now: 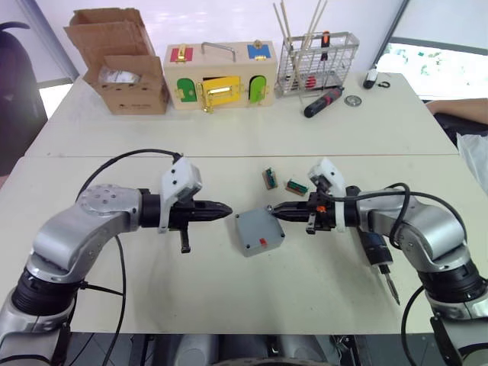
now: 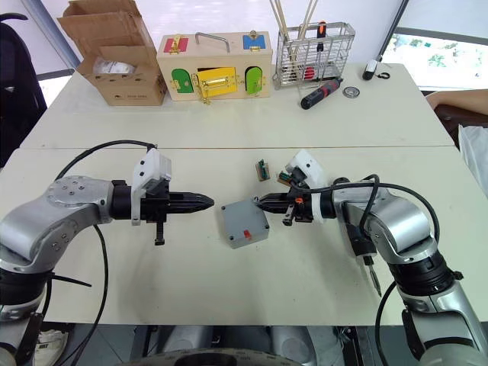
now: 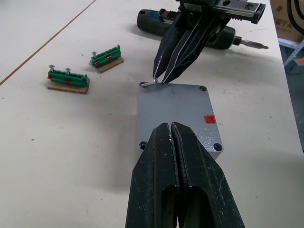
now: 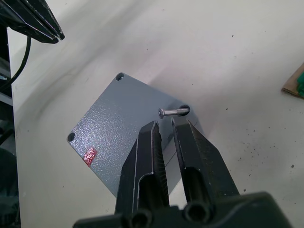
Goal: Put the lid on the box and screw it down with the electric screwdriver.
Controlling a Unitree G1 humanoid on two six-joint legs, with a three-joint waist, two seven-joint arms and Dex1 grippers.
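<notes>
Nearest me, the electric screwdriver lies on the table under my right forearm, bit pointing toward me. Just beyond, the lid sits on the box, its red mark on the near side; I can't see the box's walls well enough to say more. My left gripper hovers just left of the lid with its fingers pressed together, holding nothing. My right gripper hangs at the lid's far right corner, fingers slightly spread, and a small screw lies across that corner hole just off the tips; I can't tell if they touch it. Two green terminal blocks rest a little farther back. At the far edge stand a cardboard carton, a colourful latch box and a wire basket.
</notes>
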